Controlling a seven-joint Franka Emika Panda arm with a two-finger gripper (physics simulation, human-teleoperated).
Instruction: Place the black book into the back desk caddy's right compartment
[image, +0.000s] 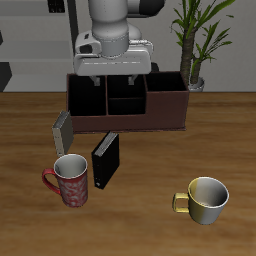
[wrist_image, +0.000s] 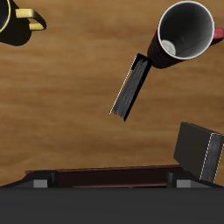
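So the black book (image: 105, 159) is standing upright on the table (image: 150, 210), right beside the red patterned mug (image: 70, 181) and a bit in front of the back desk caddy (image: 128, 101). The grey book (image: 62, 131) stands nearby. The gripper (image: 112, 75) hangs up above the caddy with nothing in it (can't tell how wide the fingers are spread, honestly). The right compartment (image: 166, 99) sits at the end nearest the potted plant (image: 195, 40). A yellow mug (image: 206, 199) stands well apart from the rest.
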